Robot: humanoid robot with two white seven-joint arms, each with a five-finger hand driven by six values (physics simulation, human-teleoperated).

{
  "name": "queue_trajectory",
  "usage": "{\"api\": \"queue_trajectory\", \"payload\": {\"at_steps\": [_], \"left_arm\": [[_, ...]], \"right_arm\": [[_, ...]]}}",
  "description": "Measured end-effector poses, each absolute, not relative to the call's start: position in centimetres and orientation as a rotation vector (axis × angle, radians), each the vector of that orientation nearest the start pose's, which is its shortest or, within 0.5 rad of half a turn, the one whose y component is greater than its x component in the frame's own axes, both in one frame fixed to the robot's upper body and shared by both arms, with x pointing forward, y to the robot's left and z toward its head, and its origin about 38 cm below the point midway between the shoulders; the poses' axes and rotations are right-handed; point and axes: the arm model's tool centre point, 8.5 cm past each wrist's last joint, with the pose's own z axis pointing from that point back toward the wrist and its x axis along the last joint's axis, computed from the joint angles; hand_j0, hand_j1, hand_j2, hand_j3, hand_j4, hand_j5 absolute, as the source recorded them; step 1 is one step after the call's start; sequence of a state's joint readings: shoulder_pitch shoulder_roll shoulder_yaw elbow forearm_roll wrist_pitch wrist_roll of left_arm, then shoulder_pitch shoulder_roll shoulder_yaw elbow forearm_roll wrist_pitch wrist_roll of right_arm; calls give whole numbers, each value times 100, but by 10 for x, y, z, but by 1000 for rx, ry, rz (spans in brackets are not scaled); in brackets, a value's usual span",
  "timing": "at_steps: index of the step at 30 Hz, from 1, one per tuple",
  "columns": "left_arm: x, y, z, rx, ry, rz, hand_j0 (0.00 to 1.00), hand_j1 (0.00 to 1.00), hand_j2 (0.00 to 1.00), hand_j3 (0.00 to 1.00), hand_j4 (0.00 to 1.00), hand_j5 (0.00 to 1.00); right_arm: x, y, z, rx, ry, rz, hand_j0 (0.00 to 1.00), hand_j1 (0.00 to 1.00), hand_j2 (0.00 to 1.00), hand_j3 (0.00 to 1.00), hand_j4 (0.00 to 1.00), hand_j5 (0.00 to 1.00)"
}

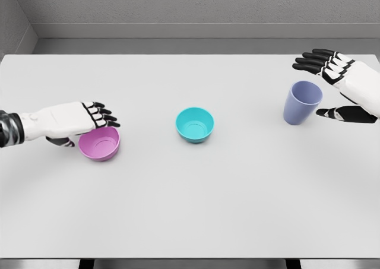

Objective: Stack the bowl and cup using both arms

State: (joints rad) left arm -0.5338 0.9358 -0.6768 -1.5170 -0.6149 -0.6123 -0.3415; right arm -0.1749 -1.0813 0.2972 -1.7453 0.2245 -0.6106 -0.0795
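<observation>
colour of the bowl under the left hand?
Pink bowl, beneath the left hand; head view.

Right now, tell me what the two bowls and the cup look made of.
Pink bowl: looks like matte plastic, uniform colour, soft shading, no glare. Teal bowl: the same look, smooth with a thin rim, likely plastic. Lavender cup: plain, opaque, slightly satin, plastic by its look. This is a simulator render, so material is only a guess.
</observation>
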Motion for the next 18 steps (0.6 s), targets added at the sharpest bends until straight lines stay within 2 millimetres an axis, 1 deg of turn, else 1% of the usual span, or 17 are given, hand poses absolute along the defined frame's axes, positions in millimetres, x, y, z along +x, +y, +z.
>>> {"api": "queue_trajectory", "payload": {"at_steps": [9, 18], "left_arm": [[399, 315, 170, -654, 1767, 3096, 100, 100, 100, 100, 100, 100], [399, 312, 168, -636, 1767, 3098, 100, 100, 100, 100, 100, 100]], "right_arm": [[348, -353, 266, -523, -1985, 1580, 100, 100, 100, 100, 100, 100], [349, -349, 262, -510, -1999, 1562, 100, 100, 100, 100, 100, 100]]}}
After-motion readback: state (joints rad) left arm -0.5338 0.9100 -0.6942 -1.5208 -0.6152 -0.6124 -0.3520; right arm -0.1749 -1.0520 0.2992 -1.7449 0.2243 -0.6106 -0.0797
